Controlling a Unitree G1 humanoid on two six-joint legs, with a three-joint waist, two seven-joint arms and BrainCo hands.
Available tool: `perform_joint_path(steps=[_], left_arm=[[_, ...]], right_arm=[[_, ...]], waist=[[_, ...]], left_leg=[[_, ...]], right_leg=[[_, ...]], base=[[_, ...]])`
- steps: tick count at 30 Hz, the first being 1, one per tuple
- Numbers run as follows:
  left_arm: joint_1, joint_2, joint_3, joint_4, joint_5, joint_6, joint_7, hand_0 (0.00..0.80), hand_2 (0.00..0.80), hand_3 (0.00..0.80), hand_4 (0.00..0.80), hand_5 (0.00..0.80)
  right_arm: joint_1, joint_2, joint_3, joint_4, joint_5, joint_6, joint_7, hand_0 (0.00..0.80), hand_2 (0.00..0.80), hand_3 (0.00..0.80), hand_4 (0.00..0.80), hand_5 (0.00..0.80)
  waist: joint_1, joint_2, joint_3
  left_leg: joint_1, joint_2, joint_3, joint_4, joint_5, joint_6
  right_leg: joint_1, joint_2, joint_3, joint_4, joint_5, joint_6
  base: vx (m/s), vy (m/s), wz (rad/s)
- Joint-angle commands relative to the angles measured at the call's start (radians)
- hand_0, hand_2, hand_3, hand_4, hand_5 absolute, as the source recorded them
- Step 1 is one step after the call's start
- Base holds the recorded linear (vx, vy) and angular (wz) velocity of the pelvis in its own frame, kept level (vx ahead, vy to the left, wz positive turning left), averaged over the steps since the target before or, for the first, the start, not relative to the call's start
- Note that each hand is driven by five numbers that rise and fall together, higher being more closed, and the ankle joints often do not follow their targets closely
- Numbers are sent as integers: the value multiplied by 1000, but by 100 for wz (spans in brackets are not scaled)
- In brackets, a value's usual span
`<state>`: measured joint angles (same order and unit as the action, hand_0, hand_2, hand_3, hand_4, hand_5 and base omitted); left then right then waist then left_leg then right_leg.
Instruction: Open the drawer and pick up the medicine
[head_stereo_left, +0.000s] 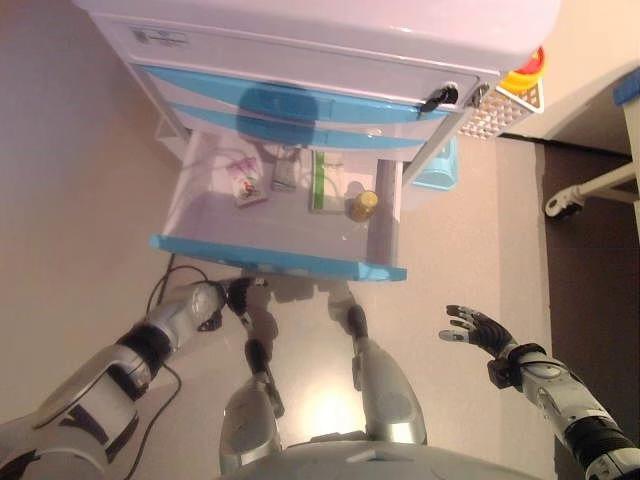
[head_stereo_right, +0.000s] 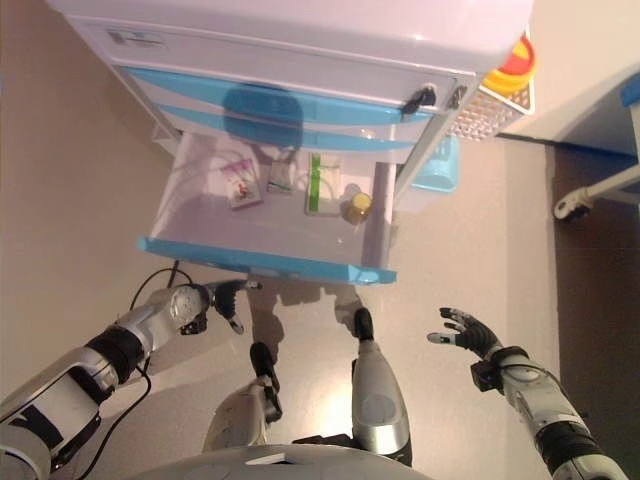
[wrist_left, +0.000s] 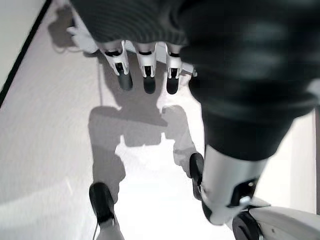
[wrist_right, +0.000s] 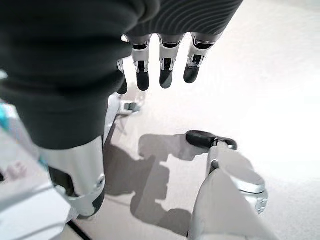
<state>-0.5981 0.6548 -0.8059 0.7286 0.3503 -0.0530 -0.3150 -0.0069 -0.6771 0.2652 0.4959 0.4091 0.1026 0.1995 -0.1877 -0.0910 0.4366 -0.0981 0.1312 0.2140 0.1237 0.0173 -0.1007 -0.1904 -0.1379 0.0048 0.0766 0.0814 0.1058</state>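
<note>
The white pull-out drawer with a blue front (head_stereo_left: 280, 258) stood open; the cabinet's upper part was cut off. Inside lay small medicine packets (head_stereo_left: 249, 185), too small to identify, and a yellow-capped medicine bottle (head_stereo_left: 363, 205) near the right wall. The left hand (head_stereo_left: 232, 296) hovered just below the front, fingers relaxed, empty. The right hand (head_stereo_left: 478, 329) hung well apart, fingers spread, empty.

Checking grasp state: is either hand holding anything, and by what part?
Nothing held. Left hand and right hand are both open and empty below the open drawer.
</note>
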Motion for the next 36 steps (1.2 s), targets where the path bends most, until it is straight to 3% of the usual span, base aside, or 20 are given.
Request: perform_joint_path(steps=[1, 10, 22, 36], left_arm=[[-57, -7, 24, 53, 43, -50, 25, 0, 0, 0, 0, 0], [-219, 52, 1, 83, 76, -65, 15, 0, 0, 0, 0, 0], [-500, 167, -68, 33, 24, -18, -7, 0, 0, 0, 0, 0], [-723, 169, -126, 251, -35, 7, 44, 0, 0, 0, 0, 0]], right_arm=[[-11, -5, 32, -2, -18, 25, -10, 0, 0, 0, 0, 0], [6, -31, 36, 34, -80, 57, 58, 0, 0, 0, 0, 0], [12, -60, 50, 155, -158, -22, 47, 0, 0, 0, 0, 0], [33, -16, 36, 205, -120, -68, 9, 0, 0, 0, 0, 0]], waist=[[-18, -19, -4], [-62, -8, 19], [-93, 29, 11], [-121, 9, 23]], left_leg=[[-122, 0, -25, 207, -100, 51], [-137, -12, 8, 244, -128, 54], [-124, -38, 11, 219, -131, 40], [-204, -39, 4, 311, -172, 41]], right_leg=[[-46, -55, -21, 127, -20, 80], [-85, -66, 15, 148, -21, 73], [-88, -92, 30, 138, -34, 62], [-150, -105, 52, 158, -23, 64]], base=[[-31, 27, -15], [-7, 68, -9], [8, 53, 0], [-18, 8, 6]])
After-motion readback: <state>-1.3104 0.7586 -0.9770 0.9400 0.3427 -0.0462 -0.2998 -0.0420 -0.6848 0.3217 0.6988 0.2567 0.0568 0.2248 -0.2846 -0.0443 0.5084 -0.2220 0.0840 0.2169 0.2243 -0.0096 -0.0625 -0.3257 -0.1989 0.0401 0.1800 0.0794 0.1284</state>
